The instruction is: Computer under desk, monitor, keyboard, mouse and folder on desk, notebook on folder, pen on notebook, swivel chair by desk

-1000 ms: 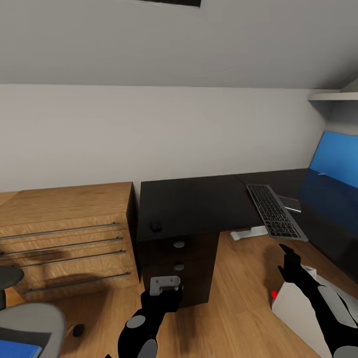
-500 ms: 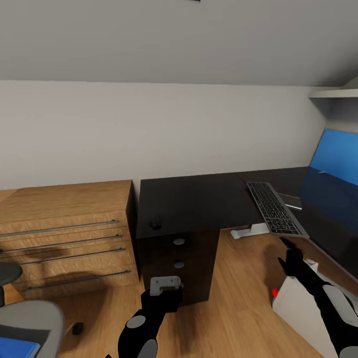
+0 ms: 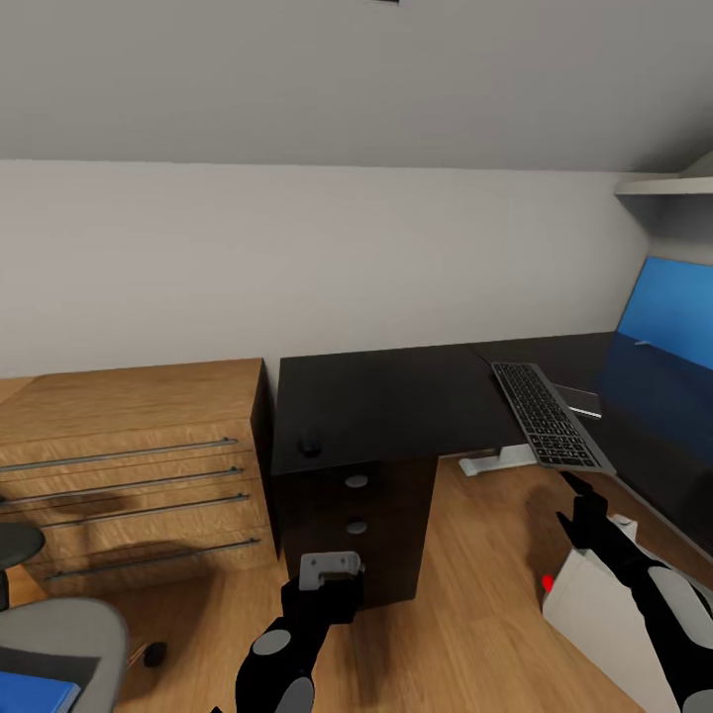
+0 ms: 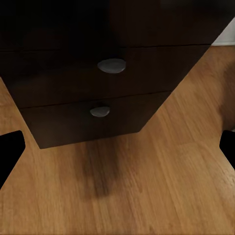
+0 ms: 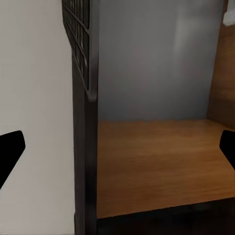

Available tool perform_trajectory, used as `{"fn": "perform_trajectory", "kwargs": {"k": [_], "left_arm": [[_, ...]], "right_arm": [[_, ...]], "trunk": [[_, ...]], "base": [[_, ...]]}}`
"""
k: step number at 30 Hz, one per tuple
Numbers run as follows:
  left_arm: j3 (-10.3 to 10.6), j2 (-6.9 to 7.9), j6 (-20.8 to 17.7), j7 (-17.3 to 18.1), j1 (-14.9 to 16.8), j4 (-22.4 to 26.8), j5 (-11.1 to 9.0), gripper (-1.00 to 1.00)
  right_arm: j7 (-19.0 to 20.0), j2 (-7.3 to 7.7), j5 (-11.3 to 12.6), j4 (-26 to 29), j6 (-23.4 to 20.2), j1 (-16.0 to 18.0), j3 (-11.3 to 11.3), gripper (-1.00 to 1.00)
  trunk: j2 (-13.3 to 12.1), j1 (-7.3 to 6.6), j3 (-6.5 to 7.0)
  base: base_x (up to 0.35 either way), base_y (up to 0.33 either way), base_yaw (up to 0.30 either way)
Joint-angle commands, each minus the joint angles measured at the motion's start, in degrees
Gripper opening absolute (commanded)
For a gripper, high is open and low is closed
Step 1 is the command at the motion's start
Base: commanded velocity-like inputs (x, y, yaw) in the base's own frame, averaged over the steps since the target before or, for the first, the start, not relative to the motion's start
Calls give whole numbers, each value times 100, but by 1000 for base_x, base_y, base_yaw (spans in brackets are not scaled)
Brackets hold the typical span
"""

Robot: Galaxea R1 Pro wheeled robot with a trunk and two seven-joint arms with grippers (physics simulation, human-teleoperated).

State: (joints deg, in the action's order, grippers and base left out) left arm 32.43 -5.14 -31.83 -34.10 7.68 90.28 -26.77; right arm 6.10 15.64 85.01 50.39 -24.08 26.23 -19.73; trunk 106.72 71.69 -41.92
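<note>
The black L-shaped desk (image 3: 386, 396) stands against the wall, with its drawer unit (image 4: 73, 83) facing me. The slim dark-grey keyboard (image 3: 548, 416) lies on the desk at the right; its edge (image 5: 81, 44) is close in the right wrist view. The small black mouse (image 3: 310, 446) sits near the desk's front left edge. The swivel chair (image 3: 54, 629) is at the bottom left with the blue folder (image 3: 35, 695) on its seat. The white computer (image 3: 586, 616) stands on the floor at the right. My left gripper (image 3: 330, 571) is open and empty before the drawers. My right gripper (image 3: 576, 493) is open and empty just below the keyboard's near end.
A light-wood chest (image 3: 129, 465) with long bar handles stands left of the desk. A blue flat surface (image 3: 673, 312) rises at the right edge; I cannot tell what it is. A white shelf (image 3: 663, 186) hangs above it. Wood floor (image 3: 465, 614) lies between my arms.
The whole view has shifted slightly. My right arm has shifted a little to the right, staying below the keyboard's near end. The left arm has not moved.
</note>
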Motion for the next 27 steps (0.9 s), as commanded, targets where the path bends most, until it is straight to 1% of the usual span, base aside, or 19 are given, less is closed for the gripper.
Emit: {"fn": "perform_trajectory", "kwargs": {"k": [1,9,13,14,27], "left_arm": [[8,2,-7,-55,5,3,-59,100],[9,9,-7,-54,5,-1,-57,100],[15,11,-7,-50,5,-1,-57,100],[16,11,-7,-46,5,-1,-57,100],[17,12,-5,-44,5,-1,-57,100]], "right_arm": [[11,2,16,-3,-65,3,-14,100],[8,26,-14,-9,-88,-6,-14,100],[-2,58,-101,-17,-79,-10,-13,100],[-15,61,-158,-24,-62,-12,-19,100],[-10,70,-193,-37,-54,-12,-31,100]], "trunk": [[3,-1,-5],[3,-1,-5],[3,-1,-5],[3,-1,-5],[3,-1,-5]], "base": [[0,0,0],[34,-4,0],[181,-79,0],[87,-49,0],[42,-15,0]]}}
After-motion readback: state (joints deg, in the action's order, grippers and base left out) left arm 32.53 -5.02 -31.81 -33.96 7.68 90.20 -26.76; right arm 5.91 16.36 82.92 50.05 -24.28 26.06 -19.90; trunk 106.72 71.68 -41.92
